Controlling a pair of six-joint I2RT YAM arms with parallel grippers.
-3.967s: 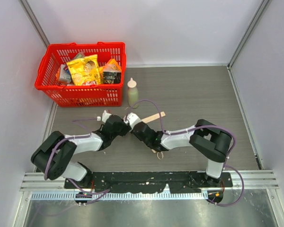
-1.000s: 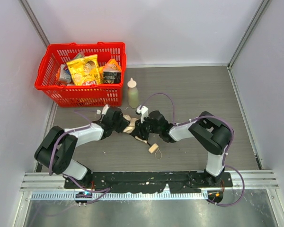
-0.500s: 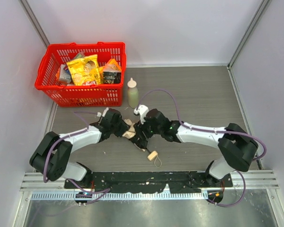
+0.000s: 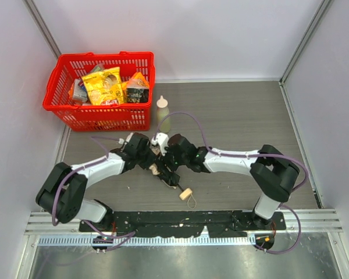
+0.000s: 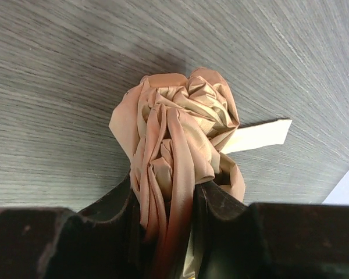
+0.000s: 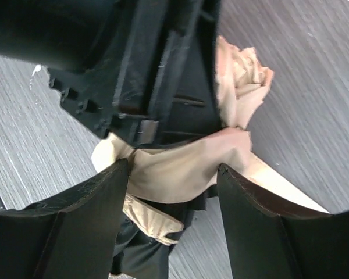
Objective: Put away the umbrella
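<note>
Beige fabric: the umbrella (image 5: 174, 133) sits bunched and crumpled on the grey wood table (image 5: 46, 87), in front of the red basket (image 4: 99, 119), off its right corner.
Left gripper (image 5: 164, 186): my fingers (image 5: 110, 215) are clamped on the near end of the bundle.
Right gripper (image 6: 173, 170): my fingers (image 6: 87, 215) stand apart with the fabric stretched across the gap.
Top view only: the knob handle (image 4: 185, 193) and cord loop (image 4: 192, 201) lie past both grippers, farther from the basket; a squeeze bottle (image 4: 163, 114) stands just beside the basket's right wall.
Left wrist only: a pale strap (image 5: 256, 135) juts out from behind the bundle.
Right wrist only: the left gripper's black body lies over the fabric.
</note>
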